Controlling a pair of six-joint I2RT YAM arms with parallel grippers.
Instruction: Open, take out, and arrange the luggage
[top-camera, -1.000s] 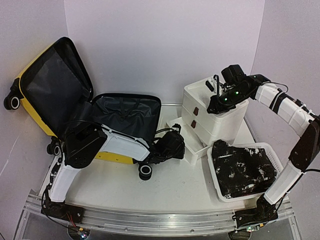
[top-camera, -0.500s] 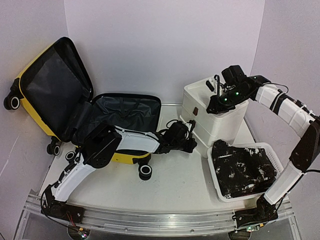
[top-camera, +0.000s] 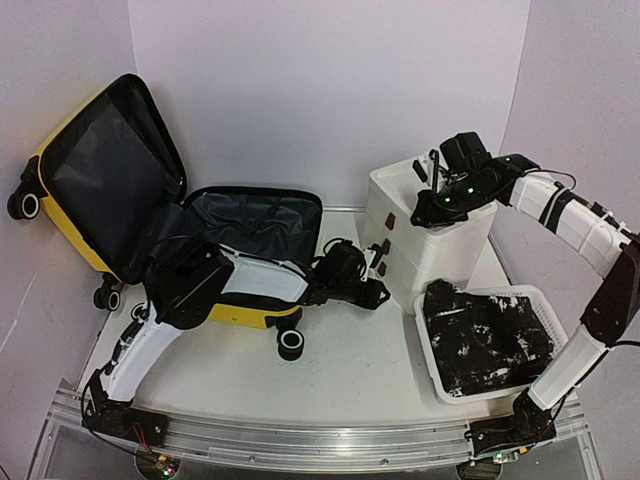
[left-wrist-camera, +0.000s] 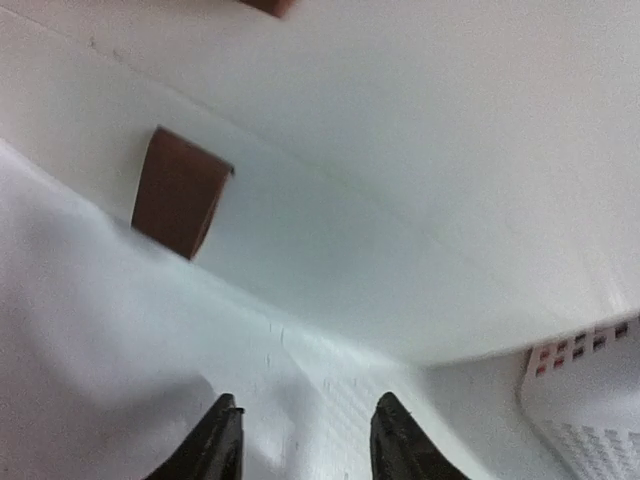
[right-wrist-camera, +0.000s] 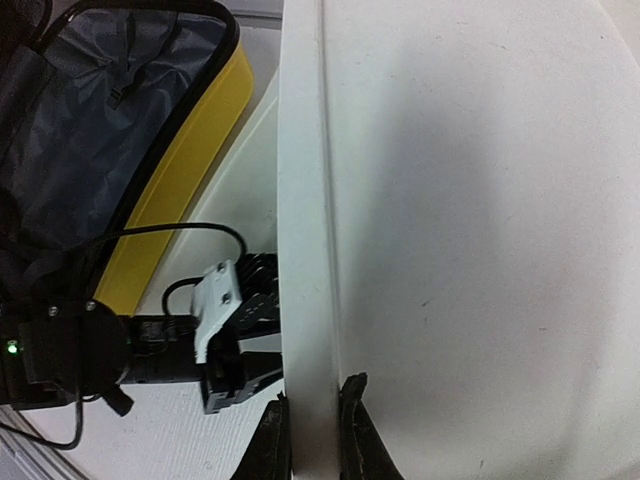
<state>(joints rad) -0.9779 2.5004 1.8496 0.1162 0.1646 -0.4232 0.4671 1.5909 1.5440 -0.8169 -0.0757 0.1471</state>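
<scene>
The yellow suitcase (top-camera: 57, 212) lies open at the left, its lid propped up and its dark lining (top-camera: 250, 225) showing; nothing shows inside it. It also appears in the right wrist view (right-wrist-camera: 190, 150). My left gripper (top-camera: 376, 291) is open and empty, just in front of the white drawer cabinet's (top-camera: 440, 245) lowest drawer. In the left wrist view (left-wrist-camera: 300, 445) a brown drawer handle (left-wrist-camera: 180, 205) sits up and left of it. My right gripper (top-camera: 432, 205) is shut on the cabinet's top edge (right-wrist-camera: 305, 250), a finger on each side.
A white perforated basket (top-camera: 428, 352) filled with dark items stands at the right front, beside the cabinet; its corner shows in the left wrist view (left-wrist-camera: 590, 400). Purple walls close in the back and both sides.
The cabinet's lowest drawer stood pulled out a second ago and is now shut. My left gripper moved right against it, then drew back slightly. My right gripper kept its hold.
</scene>
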